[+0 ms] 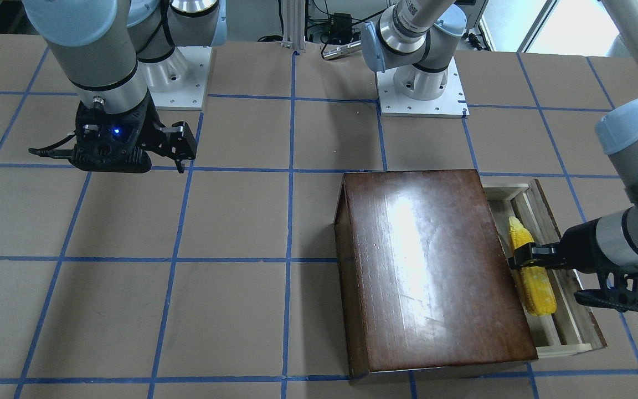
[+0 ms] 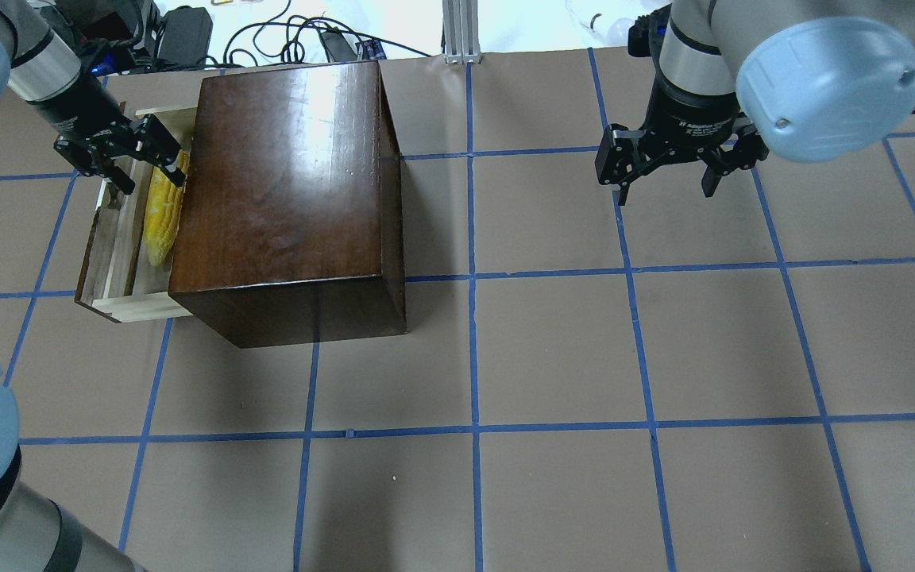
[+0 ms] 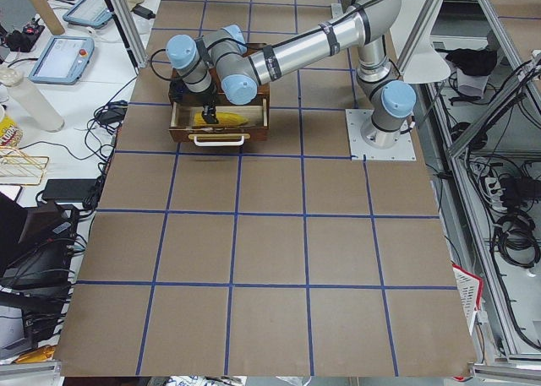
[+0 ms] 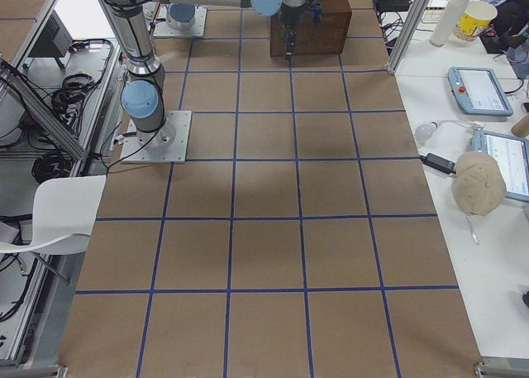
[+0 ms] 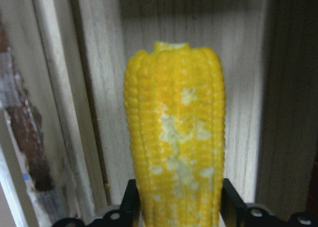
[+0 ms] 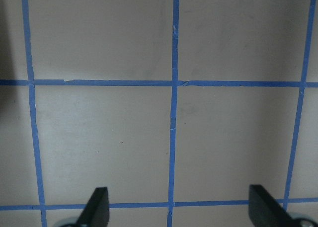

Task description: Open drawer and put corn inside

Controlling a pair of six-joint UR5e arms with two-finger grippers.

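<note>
The yellow corn [image 1: 535, 288] lies lengthwise in the pulled-out pale-wood drawer [image 1: 568, 349], next to the glossy dark-brown box [image 1: 430, 266]. My left gripper [image 1: 521, 258] reaches over the drawer and is opening around the corn. In the left wrist view the corn [image 5: 174, 137] fills the gap between both fingers, low over the drawer floor. From overhead, the corn [image 2: 160, 226], drawer [image 2: 124, 306], box [image 2: 291, 175] and left gripper [image 2: 152, 179] are at the far left. My right gripper [image 2: 664, 187] hangs open and empty over the bare table, far from the box.
The table is brown board with a blue tape grid [image 6: 173, 83]. The two arm bases [image 1: 421, 94] stand at the robot's edge. Cables and gear lie beyond the far edge [image 2: 330, 40]. The box stands in the far left corner of the table [image 3: 215, 133].
</note>
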